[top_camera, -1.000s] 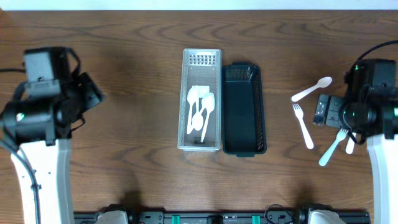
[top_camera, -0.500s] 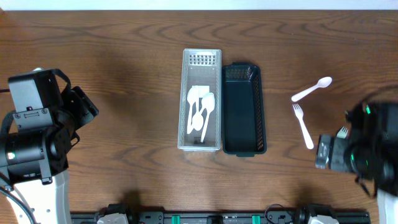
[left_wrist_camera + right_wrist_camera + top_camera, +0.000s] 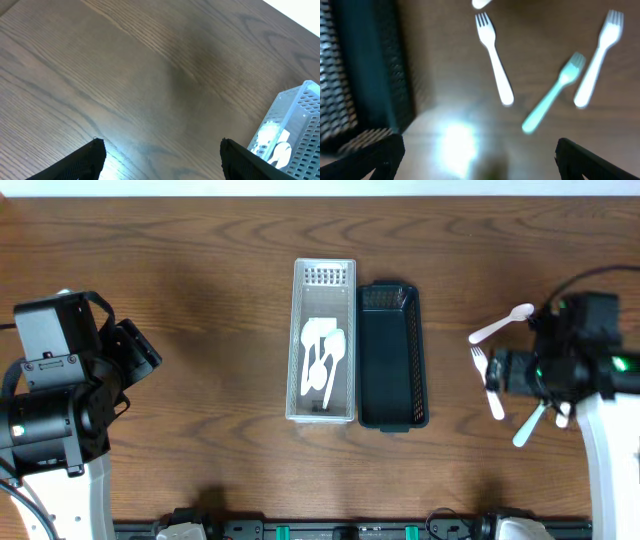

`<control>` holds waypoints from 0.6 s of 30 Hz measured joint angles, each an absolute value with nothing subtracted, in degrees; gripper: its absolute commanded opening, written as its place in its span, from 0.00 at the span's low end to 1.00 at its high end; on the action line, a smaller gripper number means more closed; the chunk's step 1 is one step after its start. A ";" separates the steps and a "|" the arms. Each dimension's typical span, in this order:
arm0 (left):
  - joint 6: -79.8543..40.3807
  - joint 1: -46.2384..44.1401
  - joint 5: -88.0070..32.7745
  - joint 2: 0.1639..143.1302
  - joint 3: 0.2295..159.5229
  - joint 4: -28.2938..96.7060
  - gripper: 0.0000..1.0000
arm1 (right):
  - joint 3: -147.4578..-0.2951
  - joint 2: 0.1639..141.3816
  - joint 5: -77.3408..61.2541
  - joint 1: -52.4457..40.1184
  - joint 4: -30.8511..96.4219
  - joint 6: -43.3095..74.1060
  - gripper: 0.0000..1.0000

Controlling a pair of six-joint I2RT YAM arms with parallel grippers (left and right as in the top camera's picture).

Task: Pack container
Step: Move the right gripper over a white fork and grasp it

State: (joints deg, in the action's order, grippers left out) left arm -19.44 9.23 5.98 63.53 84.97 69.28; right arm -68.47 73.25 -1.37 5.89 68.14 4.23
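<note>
Spoons in tray (basket just right), forks farther right

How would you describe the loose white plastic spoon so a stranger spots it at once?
On the brown wooden table, look right of the dark mesh basket, where white plastic cutlery lies loose. The white plastic spoon is topmost in the overhead view, and alone there has a rounded bowl; its neighbours are tined forks.

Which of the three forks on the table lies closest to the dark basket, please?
The white fork lying by itself nearest the dark basket; the pale teal fork and the other white fork lie together farther away.
</note>
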 measured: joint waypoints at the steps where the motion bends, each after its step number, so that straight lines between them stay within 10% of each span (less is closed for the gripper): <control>1: -19.44 9.23 5.98 63.53 84.97 69.25 0.76 | -67.64 74.81 -0.93 5.89 65.95 4.01 0.99; 18: -19.03 9.23 5.96 63.53 84.86 69.23 0.76 | -50.17 89.71 1.48 5.89 37.12 -9.30 0.99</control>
